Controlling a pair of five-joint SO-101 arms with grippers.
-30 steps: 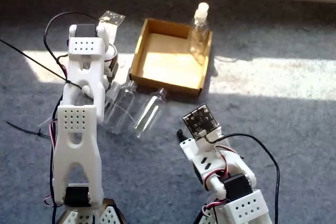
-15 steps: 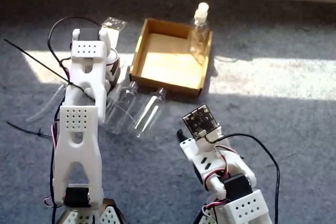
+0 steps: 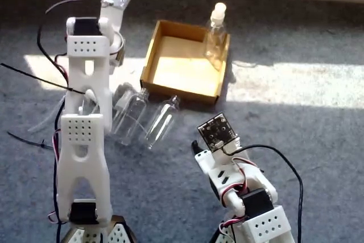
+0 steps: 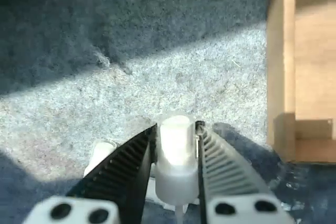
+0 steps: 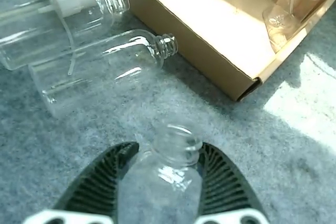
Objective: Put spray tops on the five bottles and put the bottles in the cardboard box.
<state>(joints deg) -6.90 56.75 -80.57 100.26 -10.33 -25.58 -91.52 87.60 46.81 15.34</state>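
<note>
- The spray top [image 4: 176,153] stands upright between the fingers of the left gripper [image 4: 177,127], which pinch it from both sides.
- The cardboard box [image 4: 275,51] lies just beside this gripper, with its side wall running alongside and another spray top on the carpet [image 4: 131,51] beneath.
- The right gripper [image 5: 169,149] is clamped around an uncapped held bottle [image 5: 164,182], whose open neck points out past the fingertips.
- Ahead of the right gripper two lying bottles [image 5: 63,14] [image 5: 105,61] rest side by side with their necks toward the box. Beyond them a capped bottle [image 5: 286,3] stands in the box's far corner.
- The left arm [image 3: 85,83] is stretched out long from its base, with its gripper beside the box's left side. The right arm [image 3: 239,186] sits folded low, short of the box.
- Over the last second the left arm has reached farther out, carrying the spray top away from the lying bottles. The right arm has not moved.
</note>
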